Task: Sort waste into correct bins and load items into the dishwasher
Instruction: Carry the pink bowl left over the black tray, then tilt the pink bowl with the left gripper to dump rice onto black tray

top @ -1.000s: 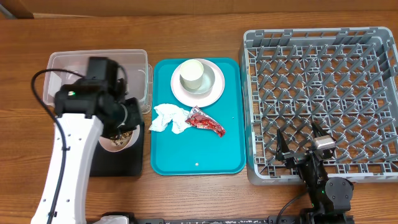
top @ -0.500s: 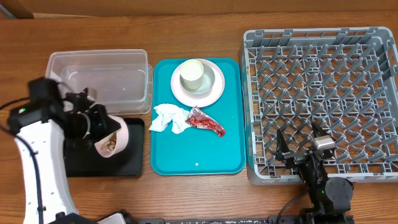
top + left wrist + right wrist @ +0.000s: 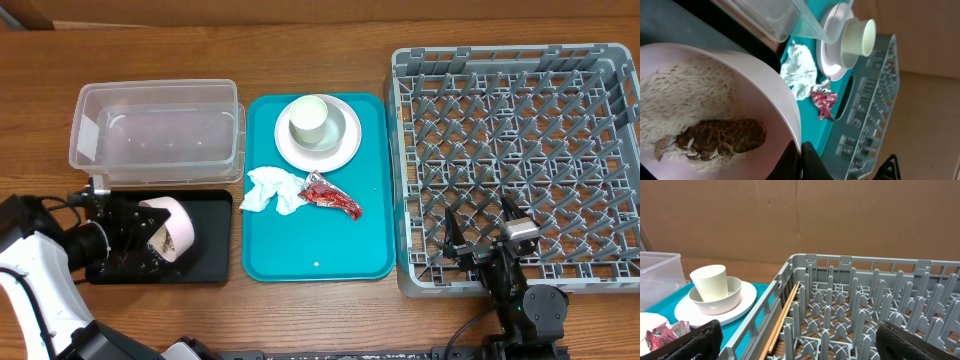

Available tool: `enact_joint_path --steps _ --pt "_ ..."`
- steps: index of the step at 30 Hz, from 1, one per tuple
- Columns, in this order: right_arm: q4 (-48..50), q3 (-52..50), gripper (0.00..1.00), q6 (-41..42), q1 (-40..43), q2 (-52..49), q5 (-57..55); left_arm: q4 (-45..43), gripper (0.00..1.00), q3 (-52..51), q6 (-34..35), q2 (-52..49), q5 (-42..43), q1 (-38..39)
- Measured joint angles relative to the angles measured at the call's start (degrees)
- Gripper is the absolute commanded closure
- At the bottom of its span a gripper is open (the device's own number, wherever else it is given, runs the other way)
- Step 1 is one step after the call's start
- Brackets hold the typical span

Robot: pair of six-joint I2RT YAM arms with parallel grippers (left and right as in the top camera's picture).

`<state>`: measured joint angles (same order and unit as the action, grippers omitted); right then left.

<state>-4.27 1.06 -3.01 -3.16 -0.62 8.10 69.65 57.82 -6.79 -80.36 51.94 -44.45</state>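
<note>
I am watching the left gripper [image 3: 145, 240] in the lower left of the overhead frame. It is clamped tight on the rim of the bowl [image 3: 178, 225], and the left wrist view shows a dark finger pinching the bowl's edge at the bottom of that picture. The bowl is lying tipped on its side above the black tray [image 3: 205, 268], over the tray's middle. Its mouth is facing left, back toward the wrist, and its round base is pointing right, toward the teal tray [image 3: 370, 240]. The rice [image 3: 685, 100] and the lump of brown food [image 3: 722, 136] are sitting inside against the lower wall, not yet out. So I am judging that the next move hinges on rolling the mouth downward while staying inside the tray's left edge, since the opening is facing that border. The clear tub [image 3: 155, 135] is lying just above the tray in the frame. The right gripper [image 3: 482, 232] is hanging at the lower right over the dish rack [image 3: 520, 60], fingers spread wide and holding nothing, so the left arm is much the nearer one.
</note>
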Motion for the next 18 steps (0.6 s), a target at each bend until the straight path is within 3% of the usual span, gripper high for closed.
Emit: enact_joint_path --steps 18 --pt "-0.02 0.00 0.00 0.00 0.00 0.00 0.02 -0.72 0.96 -0.48 -2.25 0.00 2.97 -1.57"
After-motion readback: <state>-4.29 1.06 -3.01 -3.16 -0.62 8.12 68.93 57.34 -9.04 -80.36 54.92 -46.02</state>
